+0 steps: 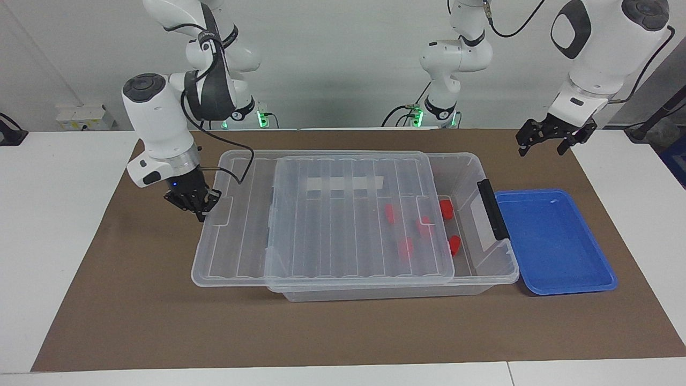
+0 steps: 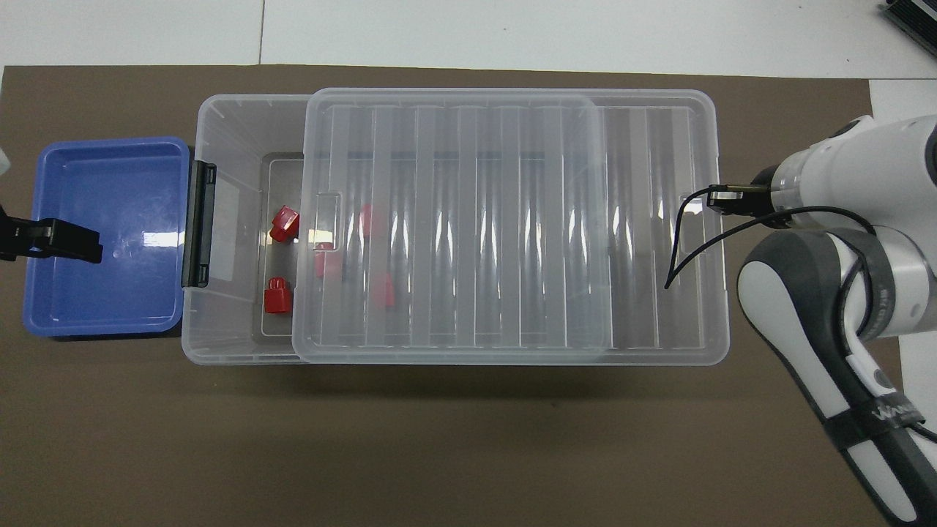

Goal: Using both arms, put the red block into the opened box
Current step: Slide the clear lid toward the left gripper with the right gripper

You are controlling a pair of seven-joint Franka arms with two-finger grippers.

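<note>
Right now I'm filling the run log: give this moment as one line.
lid: partly over box | right fingers: shut, at lid's end | left fingers: open, waiting above mat | blocks: in box | tray: beside box

My arms: glossy white shells, dark grey joint caps, silver wrist rings. Black cables loop along both. Right gripper (image 1: 199,205) and left gripper (image 1: 546,138) are black. Green lights at both bases. Small grey lettering on right forearm band.

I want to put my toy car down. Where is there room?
The blue tray beside the box has nothing in it. The brown mat is bare along its edge farthest from the robots. The box's uncovered end is crowded with red blocks, and the lid covers the rest.
</note>
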